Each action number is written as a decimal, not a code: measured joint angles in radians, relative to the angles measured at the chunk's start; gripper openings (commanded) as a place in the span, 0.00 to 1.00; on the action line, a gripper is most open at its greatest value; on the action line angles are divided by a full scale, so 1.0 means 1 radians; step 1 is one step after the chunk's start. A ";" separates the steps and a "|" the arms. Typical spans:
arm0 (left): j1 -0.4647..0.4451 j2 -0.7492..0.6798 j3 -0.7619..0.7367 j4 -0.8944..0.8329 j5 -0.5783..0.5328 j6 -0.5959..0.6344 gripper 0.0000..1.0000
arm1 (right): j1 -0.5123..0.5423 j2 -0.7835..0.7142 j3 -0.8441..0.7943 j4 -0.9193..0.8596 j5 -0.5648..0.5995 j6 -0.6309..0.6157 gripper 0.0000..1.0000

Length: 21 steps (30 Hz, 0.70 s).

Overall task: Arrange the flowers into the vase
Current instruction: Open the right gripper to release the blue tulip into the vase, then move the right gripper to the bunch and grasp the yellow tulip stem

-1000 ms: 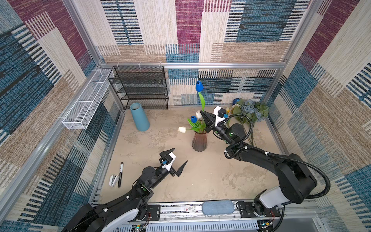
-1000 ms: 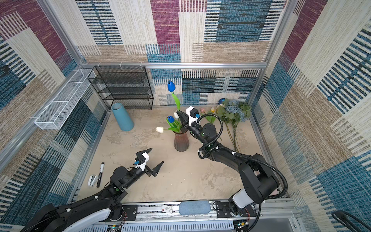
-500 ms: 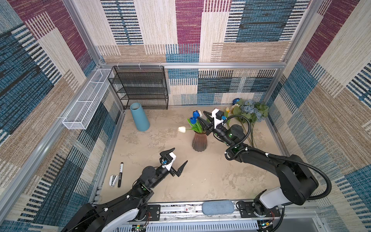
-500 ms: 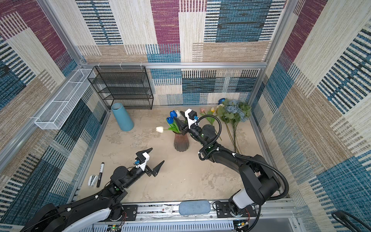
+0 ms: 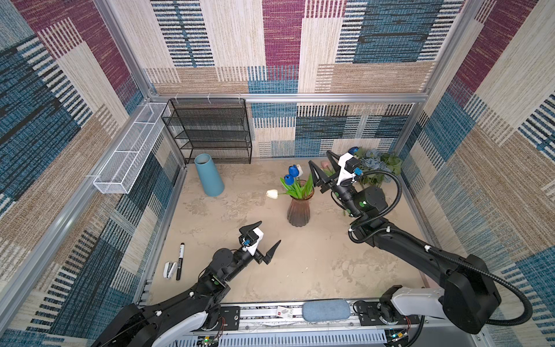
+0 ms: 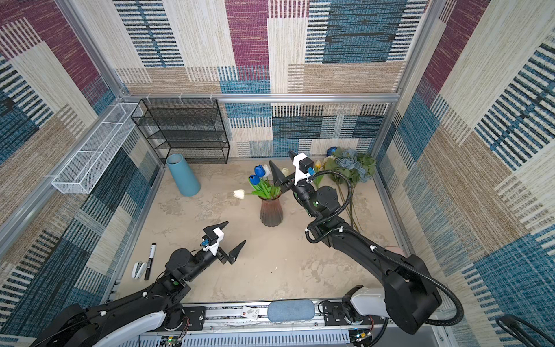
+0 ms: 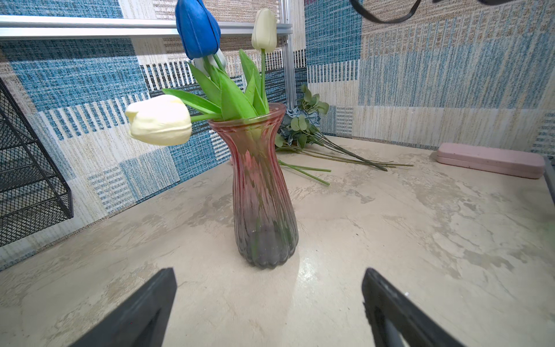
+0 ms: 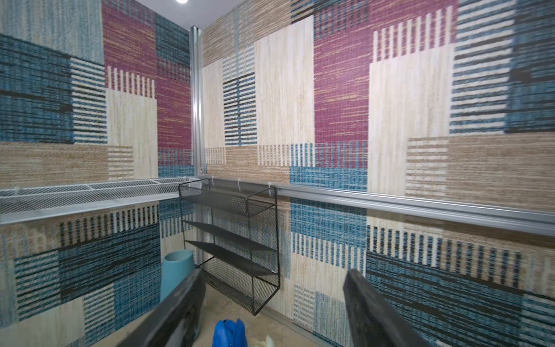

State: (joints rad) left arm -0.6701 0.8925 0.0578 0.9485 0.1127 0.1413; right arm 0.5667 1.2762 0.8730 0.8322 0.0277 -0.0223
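Note:
The ribbed pink-grey glass vase (image 5: 298, 210) (image 6: 271, 211) (image 7: 264, 195) stands mid-table and holds two blue tulips (image 5: 291, 175) (image 7: 196, 27) and white tulips (image 5: 272, 193) (image 7: 159, 120). My right gripper (image 5: 321, 166) (image 6: 283, 165) (image 8: 274, 273) hangs open just right of the blooms, nothing between its fingers; a blue tulip head (image 8: 229, 333) shows below it. More flowers, a dusty-blue bunch (image 5: 375, 163) (image 6: 351, 163) (image 7: 303, 126) with other stems, lie at the back right. My left gripper (image 5: 269, 232) (image 6: 235, 232) (image 7: 268, 272) is open and empty, in front of the vase.
A blue cylinder (image 5: 208, 175) and a black mesh shelf (image 5: 210, 132) stand at the back left, with a white wire basket (image 5: 129, 150) on the left wall. A marker (image 5: 180, 261) and a small white stapler (image 5: 169, 269) lie front left. A pink case (image 7: 489, 160) lies at the right edge.
The right gripper lowered a blue tulip from above into the vase and opened, letting it go. The left arm has stayed still.

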 measured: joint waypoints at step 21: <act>0.000 0.036 0.040 -0.040 0.116 0.000 0.99 | -0.491 0.665 0.613 -1.131 -0.095 0.268 0.46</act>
State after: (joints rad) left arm -0.6701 0.9283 0.0975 0.9085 0.2283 0.1413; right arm 0.0757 1.9408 1.4860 -0.2993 -0.0677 0.2459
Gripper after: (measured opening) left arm 0.991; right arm 0.517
